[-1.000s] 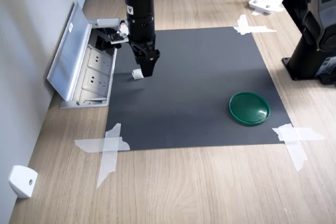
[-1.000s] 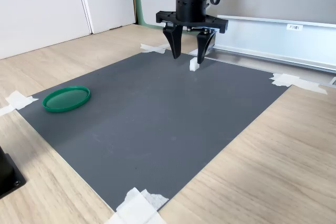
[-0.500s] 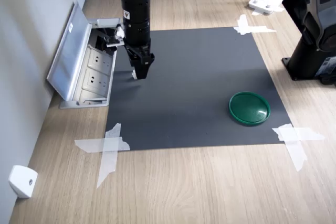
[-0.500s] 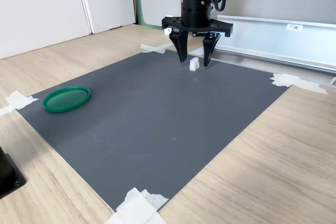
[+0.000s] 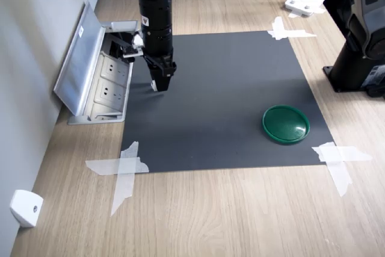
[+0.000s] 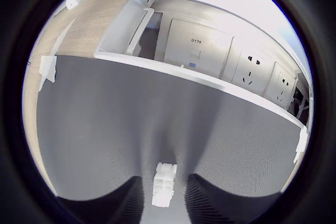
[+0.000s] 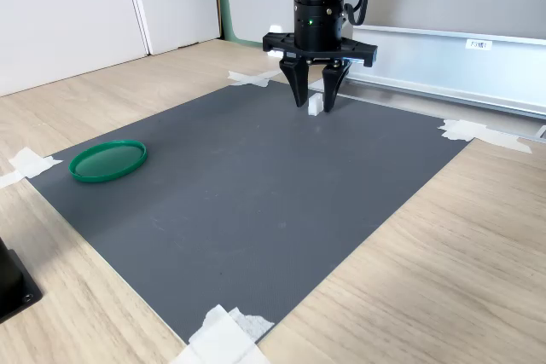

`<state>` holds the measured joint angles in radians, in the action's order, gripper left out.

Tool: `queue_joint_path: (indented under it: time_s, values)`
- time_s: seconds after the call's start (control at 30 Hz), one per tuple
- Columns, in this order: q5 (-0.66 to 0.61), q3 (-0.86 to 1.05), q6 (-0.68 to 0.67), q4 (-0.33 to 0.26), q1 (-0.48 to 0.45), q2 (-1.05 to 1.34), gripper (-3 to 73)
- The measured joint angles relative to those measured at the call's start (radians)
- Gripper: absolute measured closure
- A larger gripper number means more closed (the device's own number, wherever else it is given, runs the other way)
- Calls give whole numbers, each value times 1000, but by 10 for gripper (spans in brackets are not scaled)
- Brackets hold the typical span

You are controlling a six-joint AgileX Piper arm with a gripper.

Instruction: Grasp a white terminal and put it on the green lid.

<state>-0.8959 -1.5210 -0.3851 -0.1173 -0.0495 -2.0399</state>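
Note:
The white terminal [image 7: 315,106] stands on the dark mat [image 7: 256,185] near its edge by the socket box. My gripper [image 7: 314,109] is lowered over it, open, one finger on each side. In the wrist view the ribbed terminal [image 6: 163,183] sits between the two dark fingers [image 6: 126,200] with a narrow gap on either side. The gripper [image 5: 158,85] hides most of the terminal in the first exterior view. The green lid [image 5: 286,124] lies flat at the mat's opposite corner, far from the gripper, and appears at the second exterior view's left [image 7: 107,160].
An open metal socket box [image 5: 99,76] lies right beside the gripper, along the wall. White tape strips [image 5: 123,167] hold the mat's corners. A white wedge block [image 5: 25,207] sits by the wall. A black machine base [image 5: 361,58] stands past the mat, beyond the lid.
The gripper shifted over the terminal and came down around it. Its fingers have narrowed from wide apart to close on both sides of the terminal. The terminal and the lid stayed put.

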Motion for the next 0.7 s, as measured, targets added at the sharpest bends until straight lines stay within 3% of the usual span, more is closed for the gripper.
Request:
queue_joint_path:
  time_s: [0.17, 0.23, 0.7]
  values:
    - [1, 0, 0, 0, 0, -1, 572]
    - [-7, -1, -1, 1, 3, -1, 605]
    - [-145, 39, -88, -35, 86, 215, 606]
